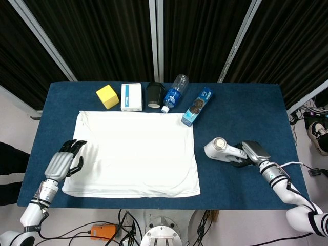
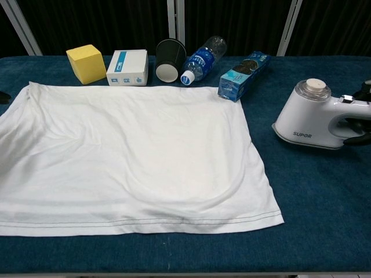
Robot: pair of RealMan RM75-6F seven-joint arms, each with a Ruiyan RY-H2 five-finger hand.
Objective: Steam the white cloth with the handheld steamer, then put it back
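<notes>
The white cloth [image 1: 133,152] lies spread flat on the blue table [image 1: 241,113]; it also fills the left of the chest view [image 2: 127,156]. The white handheld steamer [image 1: 220,150] is held just above the table to the right of the cloth, off the fabric, its base down [image 2: 313,119]. My right hand [image 1: 254,152] grips the steamer's handle from the right; only its dark fingers [image 2: 360,139] show at the chest view's edge. My left hand [image 1: 64,163] lies at the cloth's left edge, fingers apart, holding nothing.
Along the back of the table stand a yellow cube [image 1: 107,96], a white box [image 1: 131,97], a black cup [image 1: 155,95] on its side, a water bottle [image 1: 175,92] and a blue cookie pack [image 1: 197,106]. The steamer's cable [image 1: 301,165] trails right.
</notes>
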